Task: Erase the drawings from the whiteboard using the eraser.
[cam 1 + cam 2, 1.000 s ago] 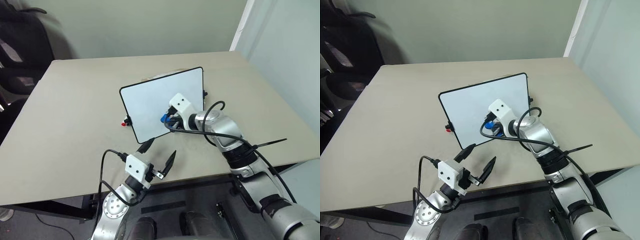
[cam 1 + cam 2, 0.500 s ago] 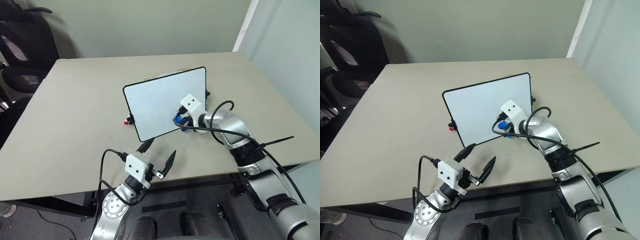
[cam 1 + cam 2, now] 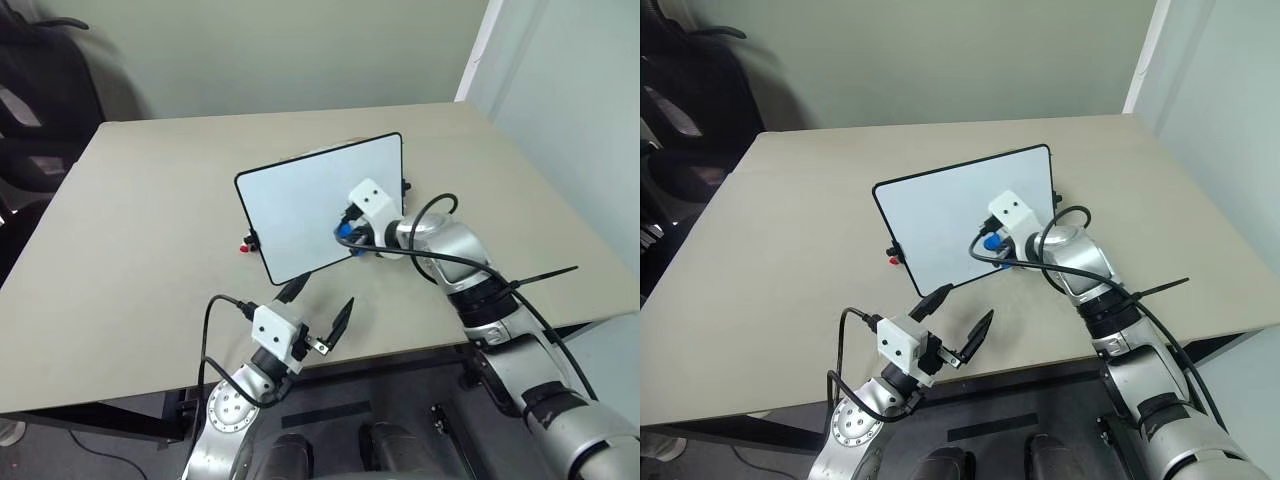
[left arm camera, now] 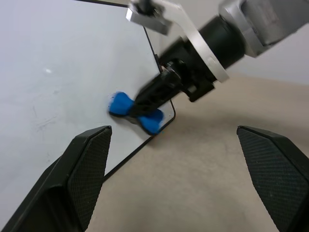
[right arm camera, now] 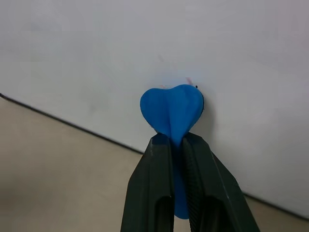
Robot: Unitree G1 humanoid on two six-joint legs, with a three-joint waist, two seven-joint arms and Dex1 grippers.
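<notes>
Your right gripper [image 5: 177,159] has its two black fingers pressed together on the small bright blue eraser block [image 5: 172,110], holding it by its narrow neck so that its heart-shaped end sticks out past the fingertips. The eraser's heart-shaped end is against the rectangular white whiteboard with the thin black frame [image 3: 300,200], near the board's lower right corner as you see it from the head cameras. The board lies on the beige tabletop [image 3: 150,200], turned at a slant to the table's edges.

Look for the red marker drawings [image 5: 187,80] and you find only a faint pinkish smudge and a dark speck at the eraser's edge (too pale to read any shape); whatever sits under the block is hidden. A small red clip [image 3: 246,246] shows at the board's left side.

Your left gripper [image 3: 318,313] hangs above the table's near edge with its fingers spread wide, holding nothing, one fingertip close to the board's lower edge.
</notes>
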